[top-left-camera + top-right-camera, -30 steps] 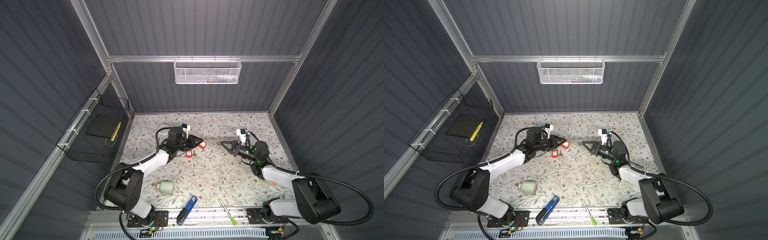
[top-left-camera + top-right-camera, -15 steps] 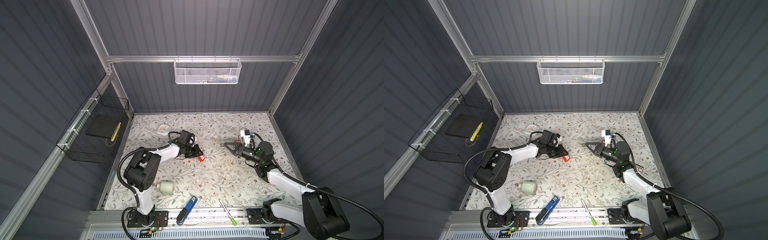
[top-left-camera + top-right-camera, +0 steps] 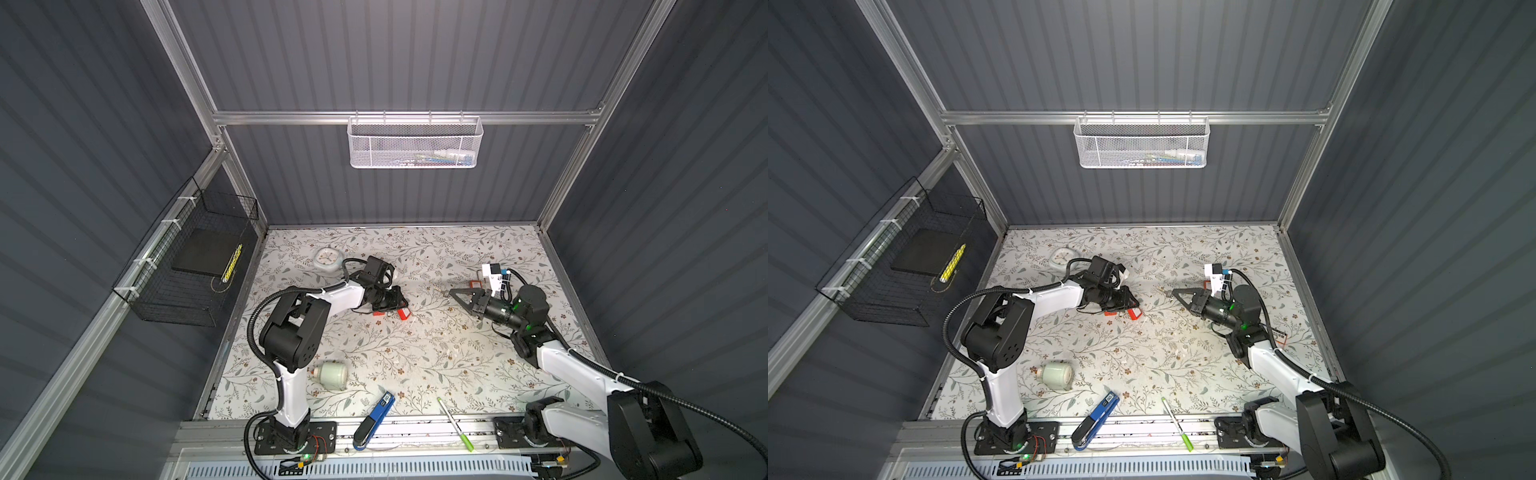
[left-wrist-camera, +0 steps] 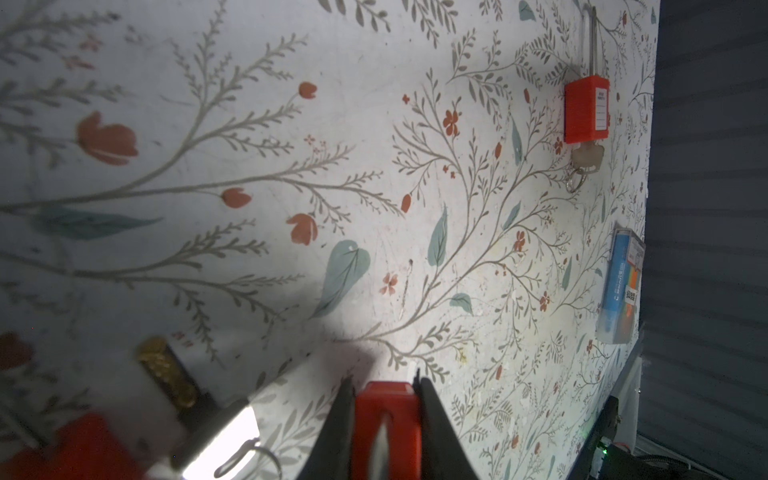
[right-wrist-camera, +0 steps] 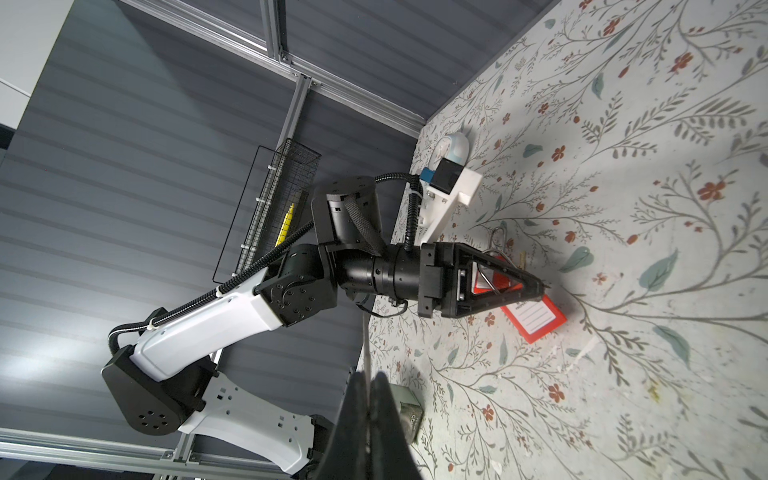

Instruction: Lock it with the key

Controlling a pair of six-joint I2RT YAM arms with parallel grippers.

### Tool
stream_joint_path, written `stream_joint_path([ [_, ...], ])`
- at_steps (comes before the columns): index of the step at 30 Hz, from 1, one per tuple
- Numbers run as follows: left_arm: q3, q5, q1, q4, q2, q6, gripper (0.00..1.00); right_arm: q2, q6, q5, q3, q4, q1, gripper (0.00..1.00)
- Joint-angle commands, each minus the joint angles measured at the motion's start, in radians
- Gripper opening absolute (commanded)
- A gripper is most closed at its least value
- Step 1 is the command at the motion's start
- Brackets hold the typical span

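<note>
The left pincer [image 3: 400, 302] is lying low over the floral counter [image 3: 419, 365], just toward 12 o'clock from the middle in both top views, and it is clamping a red padlock [image 3: 404, 314] by its body. In the left wrist view the red block is sitting tight between the two black fingers [image 4: 434, 419], which are standing narrow around it. In the right wrist view the padlock's labelled face is tilting down toward the counter below the pincer tips. The right pincer [image 3: 451, 293] is hovering at about 2 o'clock, pointing toward 9 o'clock at the left pincer with a clear gap between them. Its fingers are pressing fully together on a thin metal sliver, apparently the key [image 5: 365, 340], which is sticking out past the tips. A second red padlock [image 4: 587, 110], with another key [image 4: 586, 158] seated in its base, is lying at 2 o'clock beside the right arm. A third red lock [image 4: 79, 449], blurred, is lying just beside the left pincer. A white clock [image 3: 328, 258] is resting at 11 o'clock, a green jar [image 3: 332, 374] is lying on its side at 8, and a blue tool [image 3: 376, 417] at 6 and a green pen [image 3: 455, 424] at 5 are lying across the near edge.
</note>
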Motion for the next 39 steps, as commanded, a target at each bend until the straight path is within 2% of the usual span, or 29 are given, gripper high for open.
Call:
stream_joint_path([
  [1,0.038,0.004,-0.005,-0.021,0.026,0.032,0.0,-0.017,-0.025,-0.007,-0.004,-0.01,-0.006,0.0],
  [3,0.042,-0.005,-0.004,-0.024,0.037,0.035,0.02,-0.02,-0.028,-0.009,-0.004,-0.015,-0.006,0.0],
  [5,0.036,-0.019,-0.004,-0.015,0.04,0.037,0.14,-0.027,-0.035,-0.009,-0.005,-0.028,-0.006,0.0],
  [9,0.045,-0.036,-0.005,-0.02,0.05,0.044,0.18,-0.026,-0.053,-0.005,-0.004,-0.06,-0.007,0.0],
  [13,0.073,-0.044,-0.005,-0.04,0.069,0.057,0.32,-0.057,-0.057,-0.006,-0.003,-0.07,-0.007,0.0],
  [18,0.11,-0.059,-0.005,-0.074,0.093,0.069,0.41,-0.069,-0.066,-0.004,-0.002,-0.086,-0.007,0.0],
  [20,0.123,-0.064,-0.004,-0.083,0.1,0.072,0.51,-0.073,-0.069,-0.003,-0.003,-0.092,-0.009,0.0],
  [22,0.129,-0.072,-0.005,-0.085,0.102,0.07,0.56,-0.076,-0.072,-0.004,-0.003,-0.097,-0.009,0.0],
  [25,0.159,-0.1,-0.004,-0.11,0.116,0.07,0.58,-0.079,-0.073,-0.005,-0.003,-0.1,-0.01,0.0],
  [31,0.236,-0.09,-0.005,-0.119,0.164,0.063,0.61,-0.088,-0.08,-0.006,0.0,-0.114,-0.012,0.0],
  [39,0.262,-0.068,-0.005,-0.098,0.184,0.047,0.62,-0.1,-0.086,0.024,-0.023,-0.145,-0.018,0.0],
])
